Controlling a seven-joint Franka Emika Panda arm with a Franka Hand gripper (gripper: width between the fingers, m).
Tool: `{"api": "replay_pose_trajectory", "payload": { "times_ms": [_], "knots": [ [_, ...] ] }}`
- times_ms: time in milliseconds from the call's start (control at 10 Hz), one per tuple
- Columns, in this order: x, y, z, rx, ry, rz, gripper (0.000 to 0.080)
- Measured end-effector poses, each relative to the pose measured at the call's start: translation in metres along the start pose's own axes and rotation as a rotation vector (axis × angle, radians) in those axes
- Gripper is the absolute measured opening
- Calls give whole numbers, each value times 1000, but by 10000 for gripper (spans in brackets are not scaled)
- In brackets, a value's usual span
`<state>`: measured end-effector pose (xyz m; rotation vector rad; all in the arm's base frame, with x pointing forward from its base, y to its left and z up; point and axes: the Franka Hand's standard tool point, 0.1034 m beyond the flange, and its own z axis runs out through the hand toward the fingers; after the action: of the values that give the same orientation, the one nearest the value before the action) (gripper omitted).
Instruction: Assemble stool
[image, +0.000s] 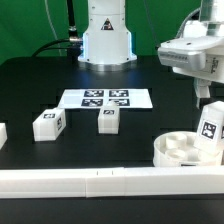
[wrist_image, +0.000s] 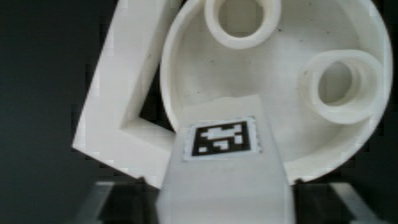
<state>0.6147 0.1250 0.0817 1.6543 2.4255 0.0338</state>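
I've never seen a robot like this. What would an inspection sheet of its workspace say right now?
Surface: black table; the marker board lies flat on it.
Job's things: round seat, sockets up; one leg upright at its side toward the exterior view's right; two loose legs in front of the board.
Clutter: white rail along the front; white piece cut off at the exterior view's left, unidentifiable.
Grippers: hand over the upright leg; whether it grips cannot be told.
Cables: dark cables behind the arm's base.
Surroundings: green backdrop.
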Motion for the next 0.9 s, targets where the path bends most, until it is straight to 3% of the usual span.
{"api": "replay_pose_trajectory", "payload": {
  "times_ms": [300, 900],
  "knots": [
    [0, 0, 0, 0, 1, 59, 337],
    [-9, -2, 0, 9, -3, 510, 338]
  ]
}}
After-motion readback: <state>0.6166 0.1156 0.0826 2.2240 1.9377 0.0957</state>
